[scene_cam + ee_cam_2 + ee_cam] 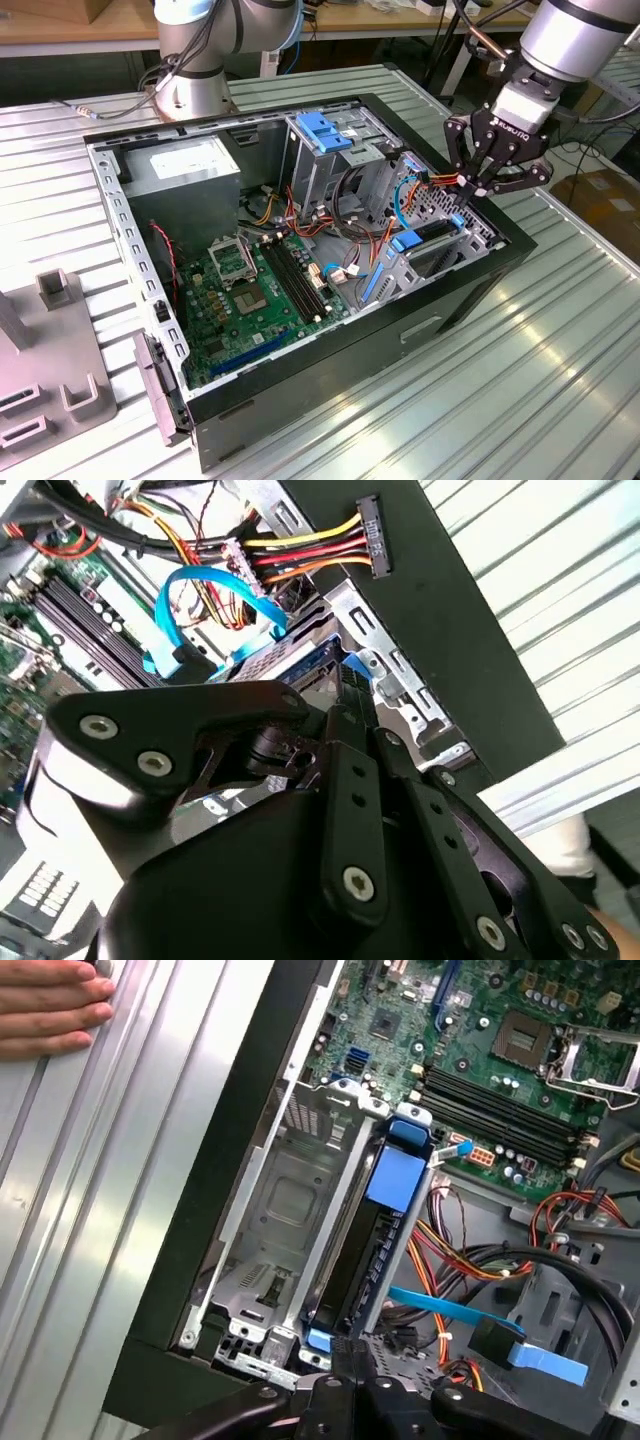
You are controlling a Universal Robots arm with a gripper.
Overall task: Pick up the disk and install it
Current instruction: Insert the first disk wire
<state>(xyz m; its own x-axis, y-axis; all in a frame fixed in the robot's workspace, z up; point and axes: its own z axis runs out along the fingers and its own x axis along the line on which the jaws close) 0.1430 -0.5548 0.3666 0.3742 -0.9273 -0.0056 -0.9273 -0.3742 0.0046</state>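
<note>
The disk [432,232] stands on edge in the drive bay at the front corner of the open computer case [330,370], toward the exterior view's right. It shows a dark edge between bright blue rails [372,1250], with a blue pull tab at its inner end. My gripper [478,188] hangs just above the disk's outer end, fingers drawn together with nothing between them. In both wrist views the fingertips [345,1355] sit right at the blue rail end [300,665]. Whether they touch it, I cannot tell.
An empty metal slot [280,1200] lies beside the disk, against the case wall. Blue and coloured cables [300,555] cross near the bay. A tall cage with a blue latch [325,130], the motherboard [250,290] and a grey box [190,165] fill the case. A hand [50,1005] rests on the ribbed table.
</note>
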